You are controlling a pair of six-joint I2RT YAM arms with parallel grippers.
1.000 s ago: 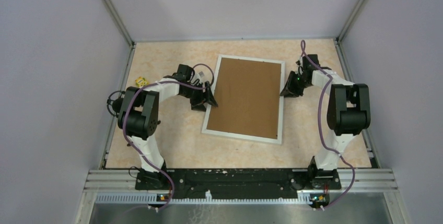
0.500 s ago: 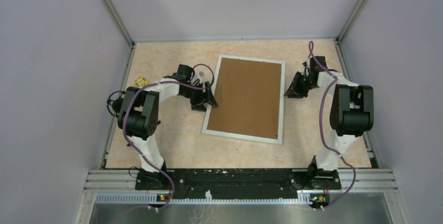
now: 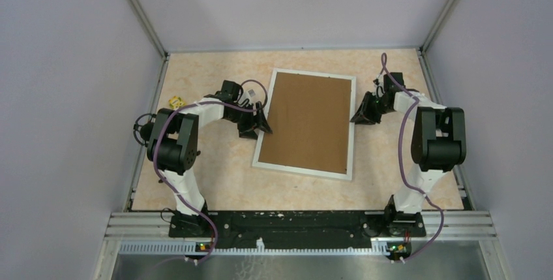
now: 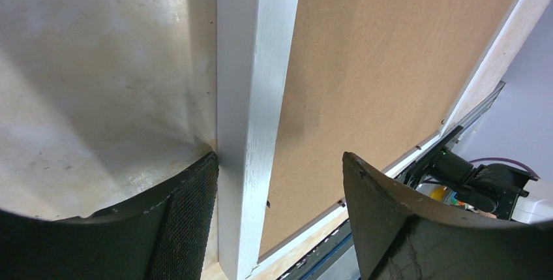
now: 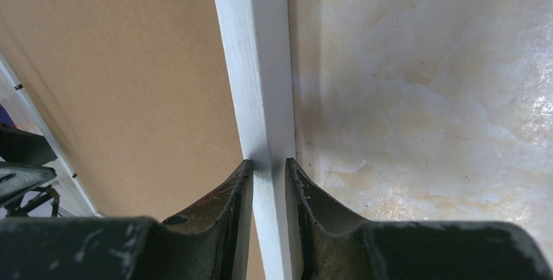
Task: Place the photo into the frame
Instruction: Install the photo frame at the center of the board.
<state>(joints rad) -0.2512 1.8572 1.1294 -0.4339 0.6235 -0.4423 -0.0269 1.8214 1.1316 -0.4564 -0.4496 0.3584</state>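
Lilac-grey walls are enclosing a marbled peach table [image 3: 215, 188], where the frame [image 3: 302, 171] is lying flat at the centre, back upward, with the brown backing board [image 3: 306, 120] filling the space inside its white bars. Its long axis is running away from the arm bases, leaning slightly. The left arm [image 3: 173, 143] is reaching in to the frame's left long bar and the right arm [image 3: 435, 136] to its right long bar, so neither is standing nearer than the other. The left gripper [image 4: 277, 169] is straddling the left bar with its jaws standing wide apart, one finger just outside the bar and the other hanging over the board, gripping nothing. The right gripper [image 5: 268, 162] is pinching the right bar, its fingers pressing against both edges. The photo is showing in no view; whether it is lying under the board cannot be told. A small yellow object [image 3: 175, 102] is sitting well to the left of the frame. Any lift or turn-over is likely hinging on both long bars being held, which is calling for the left jaws to close first.
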